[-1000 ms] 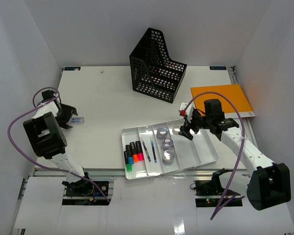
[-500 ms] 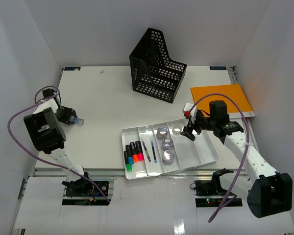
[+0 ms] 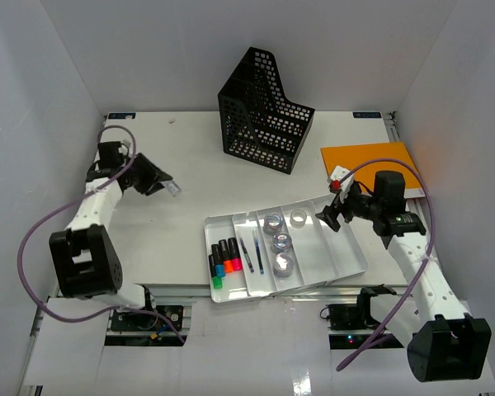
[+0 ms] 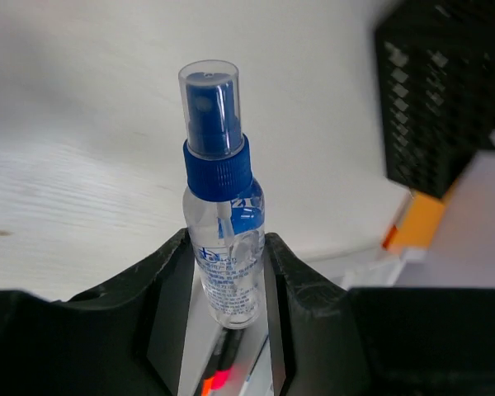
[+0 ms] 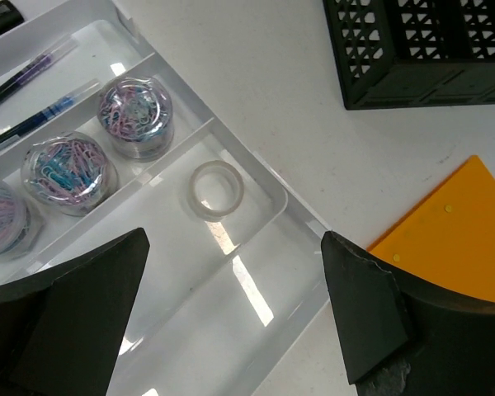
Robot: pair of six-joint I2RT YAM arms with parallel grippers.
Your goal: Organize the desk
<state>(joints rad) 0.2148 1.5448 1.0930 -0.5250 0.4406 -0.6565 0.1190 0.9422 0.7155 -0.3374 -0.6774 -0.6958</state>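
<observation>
My left gripper (image 3: 160,183) is shut on a small clear spray bottle (image 3: 172,188) with a blue collar and clear cap, over the left part of the white desk (image 3: 173,239). In the left wrist view the bottle (image 4: 223,247) stands between both black fingers (image 4: 169,280), its cap pointing away from the wrist. My right gripper (image 3: 333,216) hangs open over the right end of the white compartmented tray (image 3: 346,262). The right wrist view shows its fingers (image 5: 82,305) wide apart above an unfilled compartment (image 5: 223,322), with nothing between them.
The tray holds markers (image 3: 224,259), two pens (image 3: 252,251), three jars of paper clips (image 3: 279,242) and a tape ring (image 3: 298,217). A black mesh file holder (image 3: 264,111) stands at the back centre. An orange folder (image 3: 378,163) lies at the right, near my right arm.
My left gripper closed on the spray bottle at the desk's left edge, then carried it right and farther back. My right gripper drifted right, away from the tape ring.
</observation>
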